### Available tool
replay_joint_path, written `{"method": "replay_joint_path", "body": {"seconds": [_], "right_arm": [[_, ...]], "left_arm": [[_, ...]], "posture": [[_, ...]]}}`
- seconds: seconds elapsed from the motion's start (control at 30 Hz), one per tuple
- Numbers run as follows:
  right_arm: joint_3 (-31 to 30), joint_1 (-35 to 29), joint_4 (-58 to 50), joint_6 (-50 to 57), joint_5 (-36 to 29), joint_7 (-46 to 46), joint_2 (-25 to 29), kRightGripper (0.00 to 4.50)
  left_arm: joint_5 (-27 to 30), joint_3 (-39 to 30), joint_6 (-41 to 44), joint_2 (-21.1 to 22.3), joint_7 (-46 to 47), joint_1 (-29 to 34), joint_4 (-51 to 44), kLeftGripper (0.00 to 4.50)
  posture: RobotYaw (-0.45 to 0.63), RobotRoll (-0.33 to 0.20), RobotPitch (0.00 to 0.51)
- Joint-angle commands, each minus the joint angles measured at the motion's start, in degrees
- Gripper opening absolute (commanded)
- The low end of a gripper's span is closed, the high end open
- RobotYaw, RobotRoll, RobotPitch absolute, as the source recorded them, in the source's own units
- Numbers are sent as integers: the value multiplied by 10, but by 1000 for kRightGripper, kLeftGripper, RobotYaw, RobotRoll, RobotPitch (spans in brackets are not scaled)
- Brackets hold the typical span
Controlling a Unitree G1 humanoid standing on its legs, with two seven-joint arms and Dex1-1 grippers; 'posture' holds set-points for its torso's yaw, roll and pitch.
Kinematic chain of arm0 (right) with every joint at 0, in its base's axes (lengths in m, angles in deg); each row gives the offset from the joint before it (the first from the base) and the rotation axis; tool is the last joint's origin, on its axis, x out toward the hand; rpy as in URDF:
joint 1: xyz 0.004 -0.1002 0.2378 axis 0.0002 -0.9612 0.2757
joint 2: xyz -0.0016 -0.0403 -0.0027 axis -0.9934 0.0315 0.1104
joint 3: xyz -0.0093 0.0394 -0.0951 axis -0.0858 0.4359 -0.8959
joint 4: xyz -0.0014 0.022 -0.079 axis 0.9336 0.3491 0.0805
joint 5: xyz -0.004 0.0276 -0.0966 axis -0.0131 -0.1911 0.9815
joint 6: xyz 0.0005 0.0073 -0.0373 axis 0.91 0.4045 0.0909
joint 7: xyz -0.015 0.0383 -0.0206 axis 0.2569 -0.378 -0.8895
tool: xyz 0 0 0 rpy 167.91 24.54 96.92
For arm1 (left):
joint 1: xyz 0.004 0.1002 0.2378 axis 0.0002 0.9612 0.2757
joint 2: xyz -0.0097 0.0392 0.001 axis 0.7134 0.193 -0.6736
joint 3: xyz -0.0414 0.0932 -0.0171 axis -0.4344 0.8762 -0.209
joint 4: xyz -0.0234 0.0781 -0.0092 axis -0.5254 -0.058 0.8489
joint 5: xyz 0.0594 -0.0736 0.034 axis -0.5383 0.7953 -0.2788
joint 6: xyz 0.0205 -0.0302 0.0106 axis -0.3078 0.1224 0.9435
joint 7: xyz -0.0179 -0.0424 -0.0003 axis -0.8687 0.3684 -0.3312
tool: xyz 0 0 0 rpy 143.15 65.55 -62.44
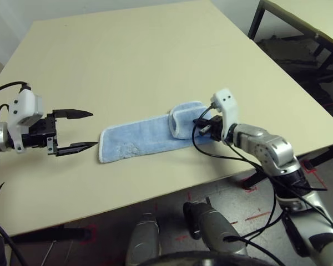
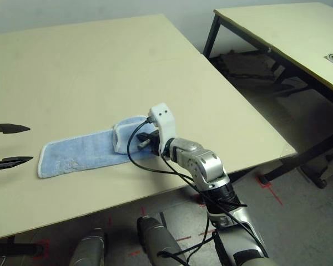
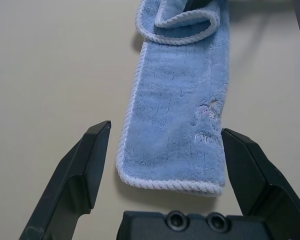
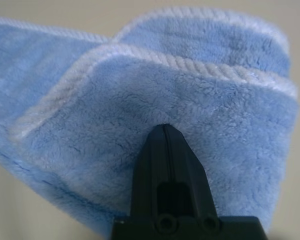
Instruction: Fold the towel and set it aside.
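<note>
A large, pale beige rectangular table [image 1: 116, 55] lies beneath the light-blue terry cloth towel [image 1: 150, 138], and a second beige-topped table with dark metal legs [image 2: 288, 27] stands well apart, beyond the towel's right side. The robot's silver jointed right forearm [image 1: 272, 149] reaches in from the towel's right, on the near side. The towel lies as a long strip, its long axis running left to right, roughly along the near table edge. Its flat, squared end points left, toward the left gripper; its right end is doubled back on itself.

The black-fingered left gripper [image 1: 95, 129] is wide open and empty, its tips near the towel's left end. The black-fingered right gripper [image 4: 165, 126] is closed, its tips together over the towel's folded part [image 1: 188, 119]; whether they pinch any cloth I cannot tell.

White corded edging [image 3: 170, 185] borders the towel. Small embroidered lettering [image 3: 206, 138] sits near its left end, beside a small embroidered logo [image 3: 208, 111].
</note>
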Motion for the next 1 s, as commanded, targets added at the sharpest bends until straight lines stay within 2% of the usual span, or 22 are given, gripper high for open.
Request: {"method": "replay_joint_path", "body": {"seconds": [0.03, 0.2, 0.47, 0.57, 0.7, 0.83, 1.0], "right_arm": [[-19, -8, 26, 12, 21, 21, -2, 37], [30, 8, -25, 9, -2, 39, -13, 37], [92, 23, -94, 27, -24, 50, 5, 37], [90, 26, -78, 16, -12, 48, -2, 37], [66, 31, -6, -30, 32, 33, -32, 37], [66, 59, 70, -74, 62, 21, -61, 37], [47, 63, 133, -74, 95, 32, -58, 37]], "left_arm": [[2, 0, 4, -3, 3, 10, -12, 4500], [3, -4, 4, -2, 4, 18, -14, 4500], [1, -1, 2, 1, 1, 13, -4, 4500], [0, 1, 2, -1, 1, 9, -2, 4500], [-1, 7, 3, -5, 3, 2, -2, 4500], [-2, 8, 5, -7, 4, 0, -5, 4500], [1, 3, 6, -9, 6, 11, -17, 4500]], "posture": [[-90, 0, 159], [-91, 0, 158], [-100, 0, 156], [-104, 0, 155], [-105, 0, 152], [-102, 0, 151], [-88, 0, 151]]}}
